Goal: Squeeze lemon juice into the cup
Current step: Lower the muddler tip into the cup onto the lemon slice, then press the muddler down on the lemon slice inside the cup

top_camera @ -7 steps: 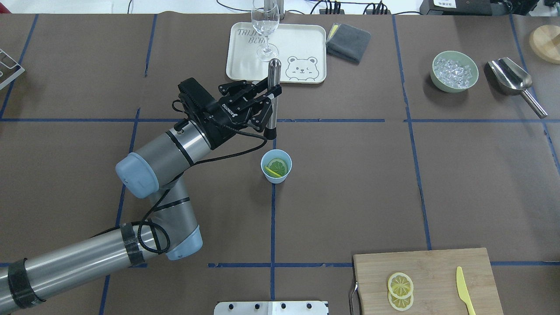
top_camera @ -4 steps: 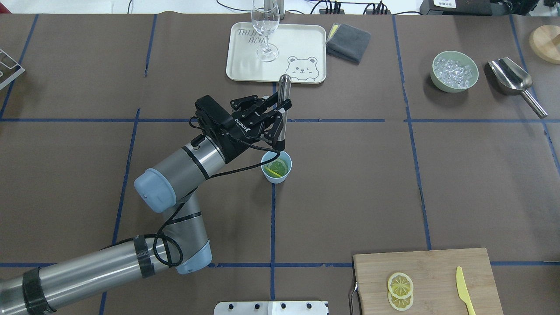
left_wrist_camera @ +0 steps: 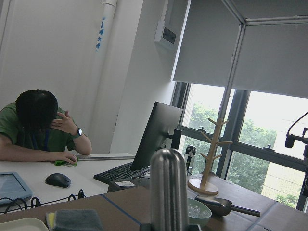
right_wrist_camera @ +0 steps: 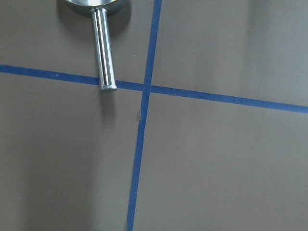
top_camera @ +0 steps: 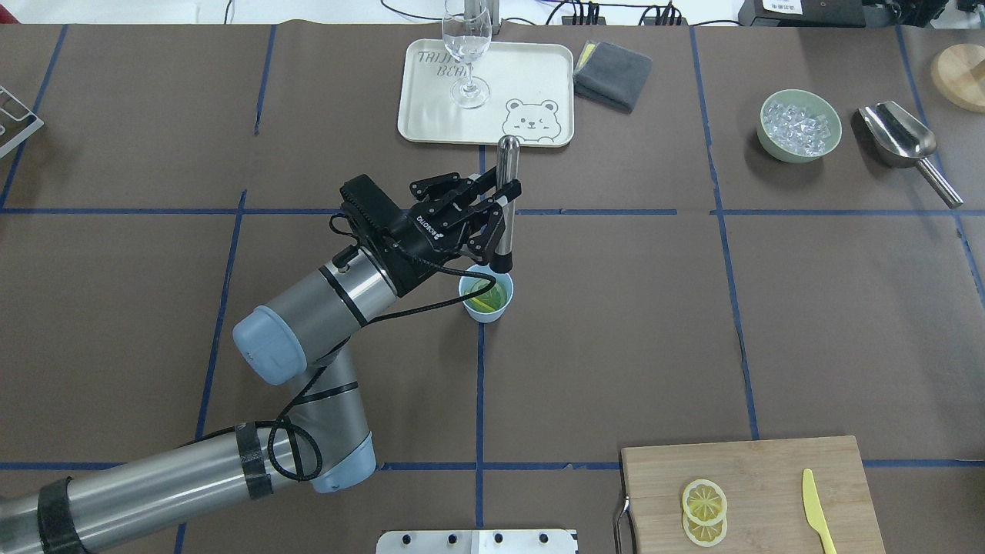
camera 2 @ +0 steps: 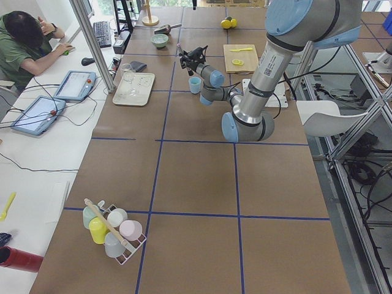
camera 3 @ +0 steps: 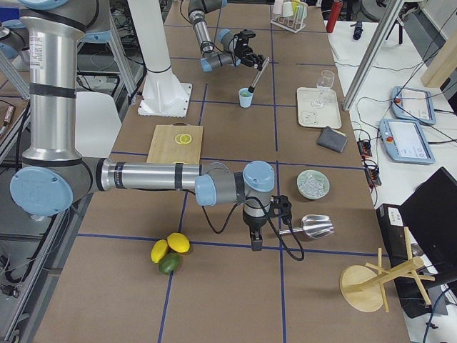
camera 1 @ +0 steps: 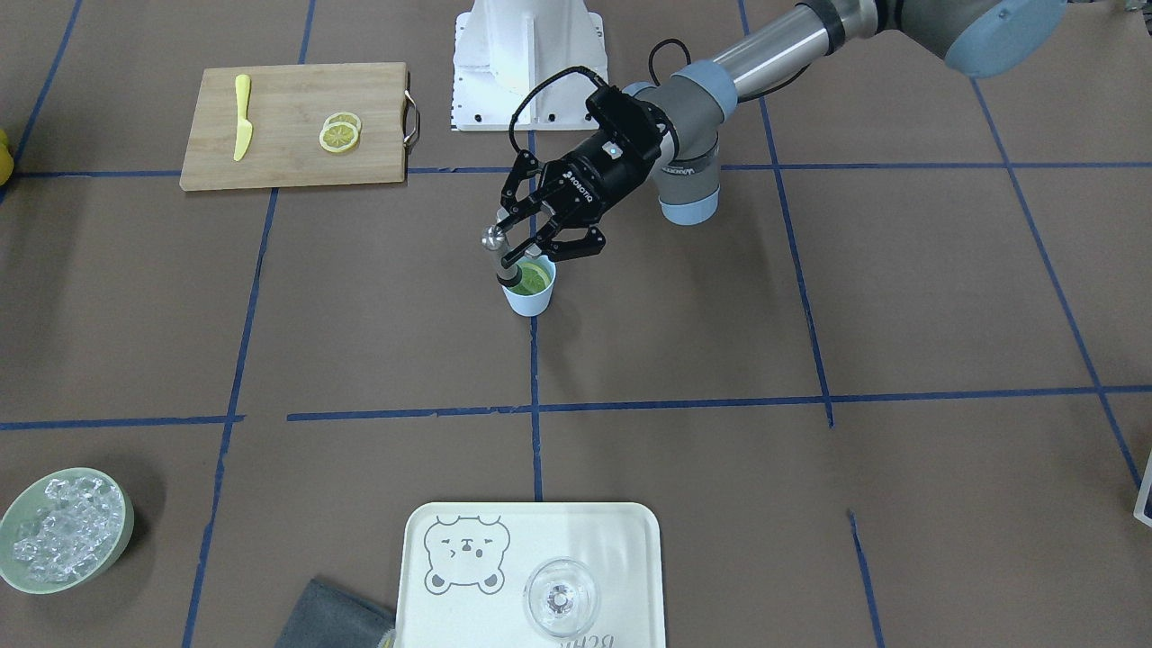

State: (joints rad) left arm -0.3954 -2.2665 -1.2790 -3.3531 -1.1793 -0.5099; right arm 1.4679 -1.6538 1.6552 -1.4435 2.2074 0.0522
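The light-blue cup [top_camera: 486, 306] stands mid-table with a lemon slice [top_camera: 490, 294] lying inside it; both also show in the front view, cup [camera 1: 529, 300] and slice [camera 1: 535, 277]. My left gripper [top_camera: 500, 203] is shut on a steel muddler [top_camera: 507, 158] and holds it nearly upright. The muddler's black lower end is at the cup's mouth on the far rim side. The muddler's top shows at the bottom of the left wrist view [left_wrist_camera: 168, 190]. My right gripper [camera 3: 255, 239] shows only in the right side view, next to the scoop; it is open.
Two more lemon slices [top_camera: 704, 502] and a yellow knife [top_camera: 816, 512] lie on the wooden board [top_camera: 769, 469] at front right. A tray [top_camera: 531, 73] with a stemmed glass [top_camera: 465, 54] is at the back, beside a grey cloth [top_camera: 613, 73]. An ice bowl [top_camera: 799, 125] and a scoop [top_camera: 904, 138] are at back right.
My left gripper has moved right and toward the cup with the muddler. The muddler's lower end has gone from behind the cup to its mouth. The cup has not moved.
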